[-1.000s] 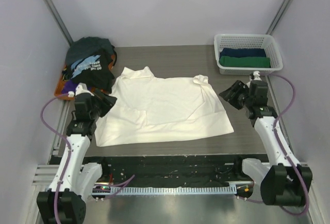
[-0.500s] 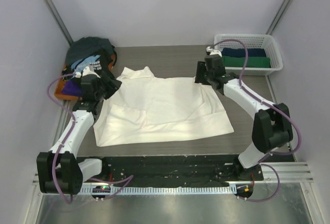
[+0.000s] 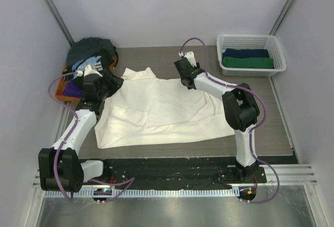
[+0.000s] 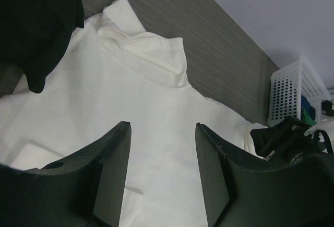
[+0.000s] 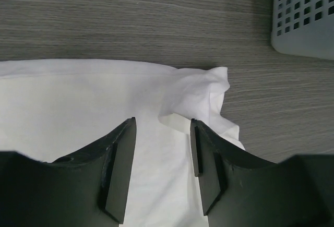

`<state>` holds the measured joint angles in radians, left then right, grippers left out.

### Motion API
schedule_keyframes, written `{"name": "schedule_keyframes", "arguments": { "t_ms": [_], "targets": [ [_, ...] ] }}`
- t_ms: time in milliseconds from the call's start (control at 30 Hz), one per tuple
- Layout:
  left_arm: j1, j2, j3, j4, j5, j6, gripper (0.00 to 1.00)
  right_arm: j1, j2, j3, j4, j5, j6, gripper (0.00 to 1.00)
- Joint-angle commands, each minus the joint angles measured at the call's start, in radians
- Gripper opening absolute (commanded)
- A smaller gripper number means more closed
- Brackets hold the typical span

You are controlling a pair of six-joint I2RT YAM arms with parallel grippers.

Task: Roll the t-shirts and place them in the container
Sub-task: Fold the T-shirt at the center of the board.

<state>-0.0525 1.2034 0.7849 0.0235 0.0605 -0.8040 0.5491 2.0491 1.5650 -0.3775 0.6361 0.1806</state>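
Note:
A cream-white t-shirt [image 3: 162,109] lies spread flat on the dark table; no print shows. My left gripper [image 3: 113,84] is open and empty over its far left corner, by the sleeve. In the left wrist view [image 4: 162,154] white cloth [image 4: 146,86] shows between the fingers. My right gripper [image 3: 187,78] is open and empty over the shirt's far edge. In the right wrist view [image 5: 162,148] it hovers beside the bunched right sleeve [image 5: 201,94]. A heap of other t-shirts [image 3: 92,60], dark teal, black with pale-blue lettering and purple, sits at the back left.
A white lattice basket [image 3: 250,71] at the back right holds a rolled dark blue shirt [image 3: 245,52] and a green one [image 3: 248,63]. Its corner shows in the right wrist view [image 5: 302,23]. Grey walls close in the table on both sides and at the back.
My right arm swung from the right side of the table leftward to the shirt's far edge. My left gripper moved farther back, to the shirt's far left corner.

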Motion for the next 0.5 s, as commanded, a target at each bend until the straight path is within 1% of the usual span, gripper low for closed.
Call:
{"name": "schedule_keyframes", "arguments": {
  "t_ms": [0, 100, 267, 367, 467],
  "targets": [
    [-0.004, -0.019, -0.007, 0.104, 0.001, -0.009, 0.56, 0.014, 0.045, 0.095, -0.018, 0.21, -0.053, 0.52],
    [-0.006, -0.005, -0.01, 0.115, 0.01, -0.018, 0.56, 0.014, 0.049, 0.095, -0.006, 0.252, -0.067, 0.49],
    [-0.006, -0.008, -0.022, 0.125, 0.006, -0.018, 0.56, 0.014, 0.068, 0.102, 0.008, 0.263, -0.082, 0.47],
    [-0.006, -0.014, -0.024, 0.124, 0.005, -0.014, 0.56, 0.009, 0.085, 0.112, 0.022, 0.289, -0.095, 0.37],
    [-0.007, -0.018, -0.026, 0.124, -0.001, -0.012, 0.56, 0.002, 0.088, 0.121, 0.022, 0.277, -0.096, 0.3]
  ]
}}
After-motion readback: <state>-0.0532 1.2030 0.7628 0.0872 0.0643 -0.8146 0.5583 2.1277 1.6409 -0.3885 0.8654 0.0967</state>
